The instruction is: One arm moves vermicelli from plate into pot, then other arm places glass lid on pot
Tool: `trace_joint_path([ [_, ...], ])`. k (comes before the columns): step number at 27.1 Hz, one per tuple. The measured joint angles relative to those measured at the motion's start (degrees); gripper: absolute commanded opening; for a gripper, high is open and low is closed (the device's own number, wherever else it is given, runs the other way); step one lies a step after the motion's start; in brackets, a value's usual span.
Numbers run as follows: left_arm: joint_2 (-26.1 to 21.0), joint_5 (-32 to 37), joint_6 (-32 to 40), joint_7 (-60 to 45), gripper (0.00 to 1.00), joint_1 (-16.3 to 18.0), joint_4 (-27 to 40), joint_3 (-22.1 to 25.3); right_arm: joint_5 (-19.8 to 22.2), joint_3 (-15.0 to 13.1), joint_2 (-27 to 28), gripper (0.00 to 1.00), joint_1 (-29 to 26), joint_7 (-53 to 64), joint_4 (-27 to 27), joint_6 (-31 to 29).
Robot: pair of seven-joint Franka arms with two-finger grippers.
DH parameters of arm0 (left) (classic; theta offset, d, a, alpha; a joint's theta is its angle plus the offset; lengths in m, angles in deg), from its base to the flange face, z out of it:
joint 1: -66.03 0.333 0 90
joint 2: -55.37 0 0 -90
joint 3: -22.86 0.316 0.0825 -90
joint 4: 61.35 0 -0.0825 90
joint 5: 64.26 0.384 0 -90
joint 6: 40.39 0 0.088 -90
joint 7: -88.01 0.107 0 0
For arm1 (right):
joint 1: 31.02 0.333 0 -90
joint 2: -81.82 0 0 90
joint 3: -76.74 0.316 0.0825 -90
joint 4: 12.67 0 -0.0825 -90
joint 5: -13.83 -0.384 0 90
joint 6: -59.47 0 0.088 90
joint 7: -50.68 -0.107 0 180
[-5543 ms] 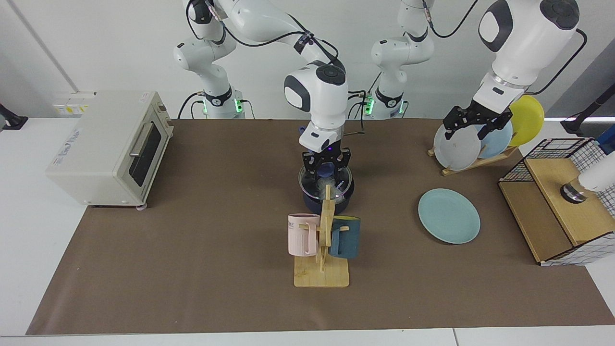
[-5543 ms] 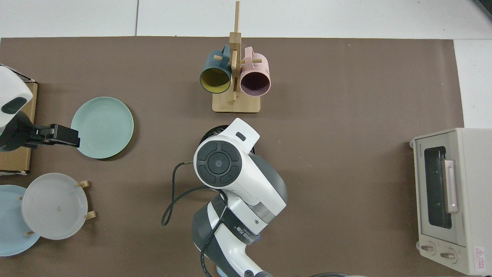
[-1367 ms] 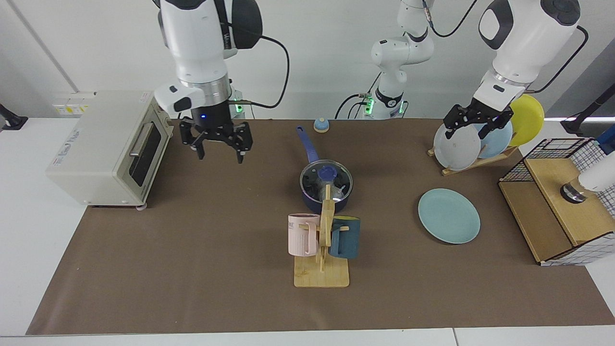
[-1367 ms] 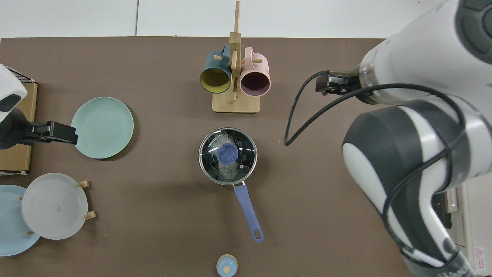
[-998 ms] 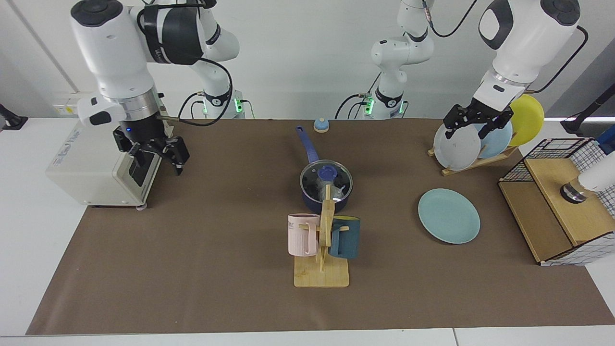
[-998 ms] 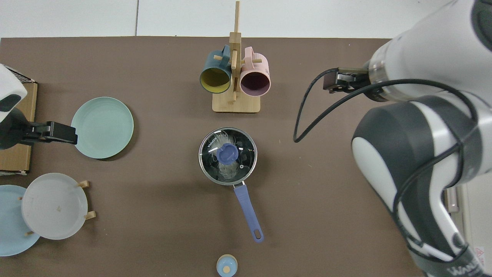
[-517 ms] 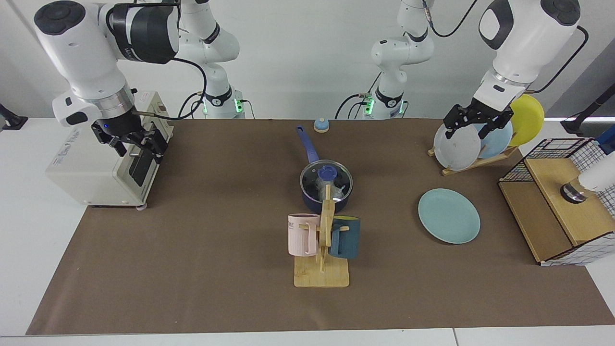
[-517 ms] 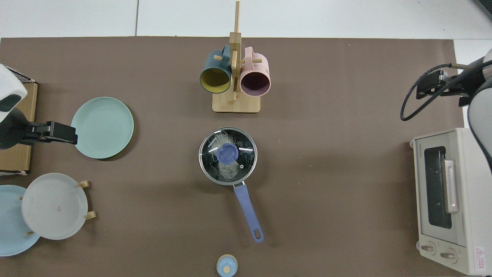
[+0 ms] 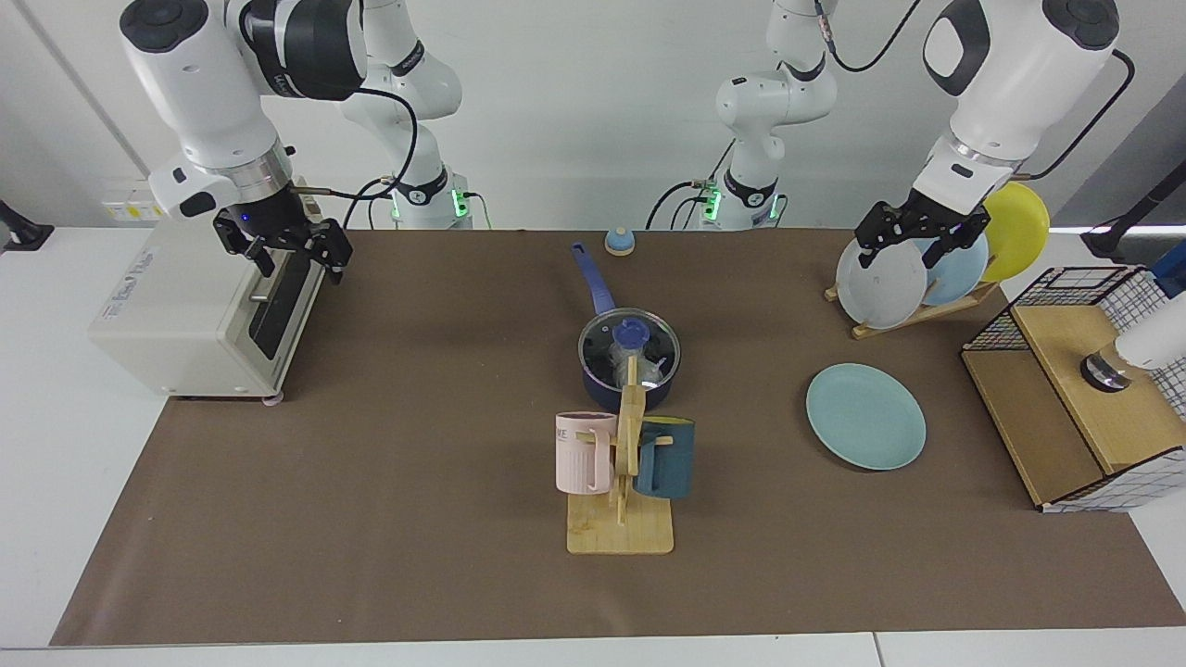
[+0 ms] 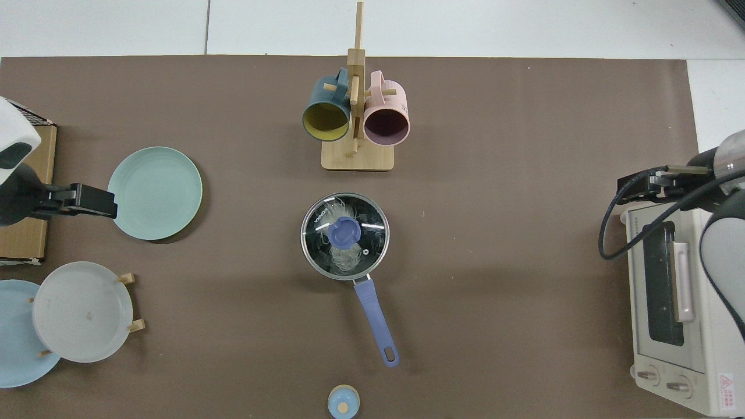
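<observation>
My right gripper (image 9: 289, 250) hangs over the front top edge of the toaster oven (image 9: 199, 296), its 2 fingers spread apart with nothing between them. My left gripper (image 9: 913, 243) is up by the rack of plates (image 9: 913, 273), in front of the grey-white plate (image 9: 880, 283), fingers parted and empty; that arm waits there.

The pot (image 10: 344, 235) stands mid-table, just behind the mug rack (image 9: 619, 482) as the facing camera sees it, with its long blue handle (image 10: 375, 320) pointing toward my bases. The glass lid (image 10: 364, 221) sits flat on the pot's rim, blue knob (image 10: 344, 231) at the centre. Through the glass I see the vermicelli (image 10: 340, 256) as pale threads inside the pot, though reflections blur how it lies. The plate (image 10: 155, 192) rests bare on the brown mat, well apart from the pot. A small blue knobbed object (image 10: 343, 402) sits near the handle's end.
</observation>
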Motion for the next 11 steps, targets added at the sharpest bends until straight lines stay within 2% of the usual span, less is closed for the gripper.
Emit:
trace_joint_path([
  [11, 0.00, 0.00, 0.00, 0.00, 1.00, 0.00, 0.00, 0.00, 0.00, 0.04, 0.23, 0.99, 0.00, 0.00, 0.83, -2.81],
])
